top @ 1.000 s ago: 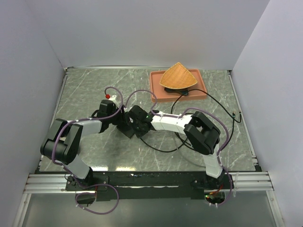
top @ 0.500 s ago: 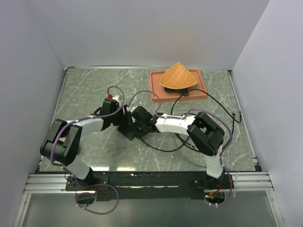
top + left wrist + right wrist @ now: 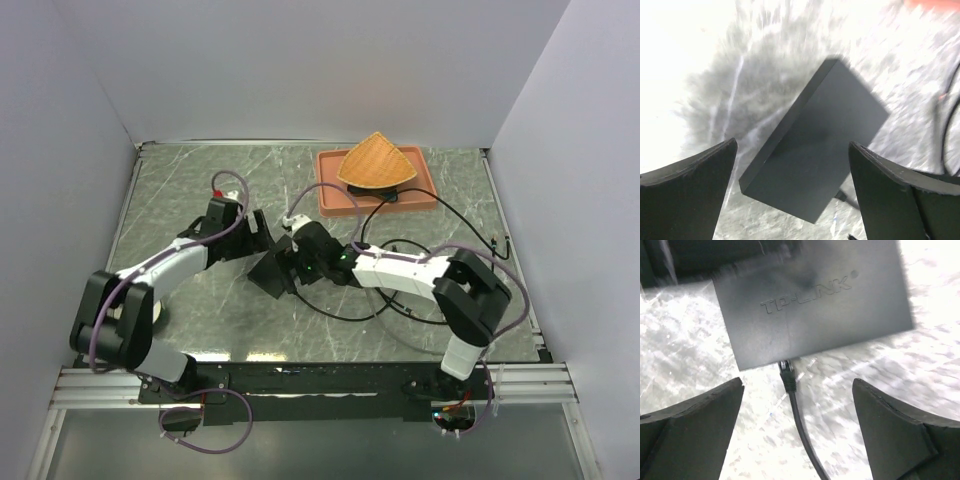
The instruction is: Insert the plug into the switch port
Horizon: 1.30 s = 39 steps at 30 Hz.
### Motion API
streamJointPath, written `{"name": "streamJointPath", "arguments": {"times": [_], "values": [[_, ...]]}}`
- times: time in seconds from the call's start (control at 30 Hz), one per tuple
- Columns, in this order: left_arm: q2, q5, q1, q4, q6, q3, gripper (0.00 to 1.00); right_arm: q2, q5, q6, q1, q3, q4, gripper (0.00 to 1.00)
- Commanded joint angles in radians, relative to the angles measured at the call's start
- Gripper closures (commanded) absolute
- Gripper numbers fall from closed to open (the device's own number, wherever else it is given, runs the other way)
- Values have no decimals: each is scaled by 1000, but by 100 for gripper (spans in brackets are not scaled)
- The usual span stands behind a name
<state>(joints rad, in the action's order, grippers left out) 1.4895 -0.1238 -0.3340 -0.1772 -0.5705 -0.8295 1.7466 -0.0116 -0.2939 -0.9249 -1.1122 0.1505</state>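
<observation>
The flat black switch box (image 3: 270,272) lies on the marble table between my two grippers. In the right wrist view the black plug (image 3: 786,374) sits in the switch port (image 3: 784,362) on the near edge of the box (image 3: 810,300), and its cable (image 3: 802,435) trails toward me. My right gripper (image 3: 798,382) is open, its fingers well apart on either side of the plug and touching nothing. My left gripper (image 3: 792,144) hangs open above the box (image 3: 820,145), clear of it. The plug (image 3: 840,195) shows at the box's lower edge.
A terracotta tray (image 3: 330,200) stands at the back right with an orange fan-shaped dish (image 3: 375,162) on it. The black cable (image 3: 380,300) loops over the table under the right arm and runs to the tray. Walls close in the table's left, back and right sides.
Both grippers have opened. The right one let go of the plug and drew back a little. The left one released the box and pulled away to the back left.
</observation>
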Motion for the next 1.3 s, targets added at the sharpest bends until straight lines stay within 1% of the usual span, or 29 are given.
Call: {"name": "streamJointPath", "arguments": {"times": [0.0,0.03,0.1,0.2,0.27,0.4,0.47,0.5,0.53,0.57,0.6,0.63,0.73,0.77,0.8,1.1,1.13,1.27], "values": [[-138,85,7,-16,-14,-82,1,-125,-83,32,8,17,-11,1],[-156,87,7,-12,-19,-89,4,-151,-94,35,9,17,-3,0],[-196,85,7,16,-26,-105,4,-176,-120,47,15,11,23,1],[-215,70,7,39,-55,-147,4,-209,-166,47,37,2,75,1],[-207,34,7,56,-84,-178,4,-228,-211,44,70,6,101,1],[-138,-43,6,76,-124,-259,4,-246,-306,32,119,21,182,1],[-127,-60,1,114,-138,-249,4,-243,-341,24,142,40,198,3],[-130,-74,0,142,-144,-208,4,-231,-344,16,152,44,207,5],[-132,-80,0,163,-156,-185,4,-225,-350,10,161,55,218,8],[-135,-86,0,203,-158,-165,4,-216,-352,-5,184,60,221,25],[-133,-94,0,214,-158,-133,4,-193,-350,-16,195,63,228,30],[-130,-93,0,222,-155,-122,4,-182,-343,-24,207,68,230,33],[-112,-91,0,214,-147,-115,4,-141,-294,-27,232,77,213,32],[-106,-97,0,211,-144,-117,4,-130,-292,-28,233,75,212,39],[-106,-102,0,223,-144,-112,4,-107,-294,-33,233,71,221,41],[-104,-91,0,202,-121,-114,4,7,-327,-71,244,23,291,43],[-104,-86,0,196,-121,-115,4,14,-323,-74,251,19,293,48],[-109,-82,0,200,-118,-112,4,21,-260,-70,267,43,265,59]]}}
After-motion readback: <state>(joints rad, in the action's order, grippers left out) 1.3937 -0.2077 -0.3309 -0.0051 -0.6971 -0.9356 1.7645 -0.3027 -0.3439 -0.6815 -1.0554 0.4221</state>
